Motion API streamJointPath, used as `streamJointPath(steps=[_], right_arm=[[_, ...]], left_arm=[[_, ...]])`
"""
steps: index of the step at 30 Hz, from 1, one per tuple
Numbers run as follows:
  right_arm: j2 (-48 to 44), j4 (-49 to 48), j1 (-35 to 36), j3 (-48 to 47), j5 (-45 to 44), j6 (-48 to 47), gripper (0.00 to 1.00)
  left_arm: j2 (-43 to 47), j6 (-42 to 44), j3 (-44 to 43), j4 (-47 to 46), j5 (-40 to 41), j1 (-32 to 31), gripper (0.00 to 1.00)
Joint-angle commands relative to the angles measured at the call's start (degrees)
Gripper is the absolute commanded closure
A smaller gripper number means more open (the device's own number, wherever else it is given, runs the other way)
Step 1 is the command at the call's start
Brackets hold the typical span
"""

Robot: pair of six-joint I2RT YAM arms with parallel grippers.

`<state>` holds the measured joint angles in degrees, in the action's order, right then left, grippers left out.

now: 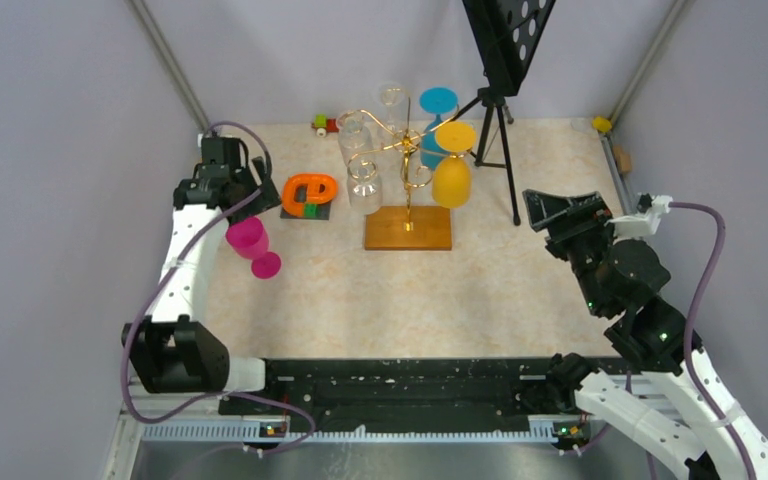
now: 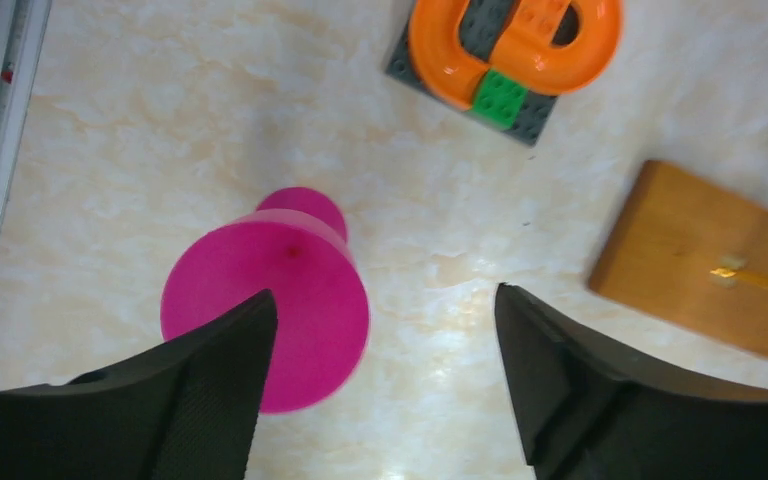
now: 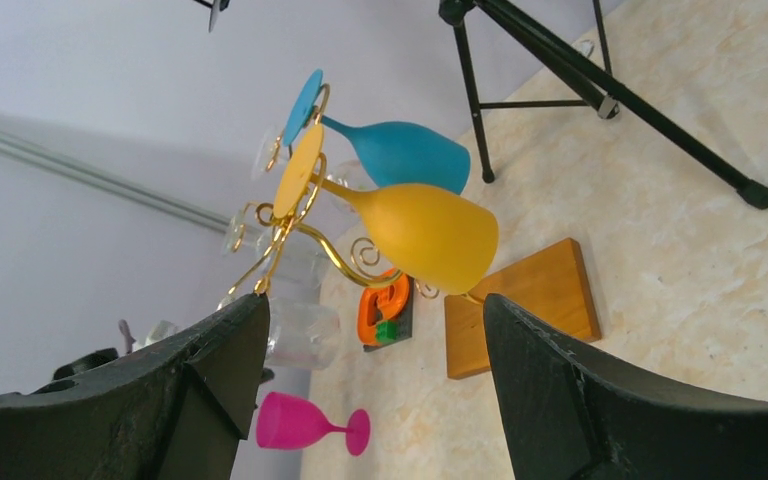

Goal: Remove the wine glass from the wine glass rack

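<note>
Magenta plastic wine glass (image 2: pixel 265 310) off gold wire wine glass rack (image 1: pixel 405 150), on marbled counter (image 1: pixel 360 290). Left tool (image 2: pixel 385 300) spread, not gripping it. Right tool (image 3: pixel 375 310) spread, empty. Yellow glass (image 1: pixel 451 180), teal glass (image 1: pixel 435 140), clear glasses (image 1: pixel 364 185) hang on rack.

Bright, even, diffuse light falls from above, leaving only faint shadows on the worktop (image 1: pixel 410 290). The left wrist view shows a pale glare patch near its lower edge, and the pink wine glass (image 2: pixel 280 290) looks slightly soft.

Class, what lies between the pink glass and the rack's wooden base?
Only bare tabletop, seen in the left wrist view between pink glass and wooden base; the orange toy sits off that line.
</note>
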<state>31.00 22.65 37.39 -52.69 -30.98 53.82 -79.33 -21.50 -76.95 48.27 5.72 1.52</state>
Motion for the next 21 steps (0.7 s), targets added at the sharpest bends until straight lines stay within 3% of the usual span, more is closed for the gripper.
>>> streamJointPath(steps=[1, 3, 9, 14, 18, 21], right_arm=[[2.56, -4.05, 0.58, -2.53, 4.85, 0.34, 0.2], [3.92, -5.38, 0.58, -2.5, 6.97, 0.93, 0.2], [9.75, -11.59, 0.58, -2.6, 15.32, 3.32, 0.21], [19.3, -13.75, 0.58, -10.41, 21.17, 0.4, 0.17], [25.65, -12.0, -1.32, -17.44, 19.92, -1.79, 0.17], [28.85, -14.01, -7.85, -18.95, 26.79, 0.44, 0.17]], left_arm=[[7.24, 0.73, -4.66, -0.04, -2.79, 0.24, 0.11], [10.44, 0.56, -4.43, -2.39, -6.36, 0.24, 0.09], [18.65, -2.92, -1.31, -14.26, -26.93, 0.24, 0.03], [22.3, -10.24, 4.04, -29.1, -42.66, 0.29, 0.01], [23.78, -10.42, 6.63, -32.7, -45.73, 0.24, 0.01], [24.75, -8.62, 7.98, -32.11, -44.53, 0.31, 0.01]])
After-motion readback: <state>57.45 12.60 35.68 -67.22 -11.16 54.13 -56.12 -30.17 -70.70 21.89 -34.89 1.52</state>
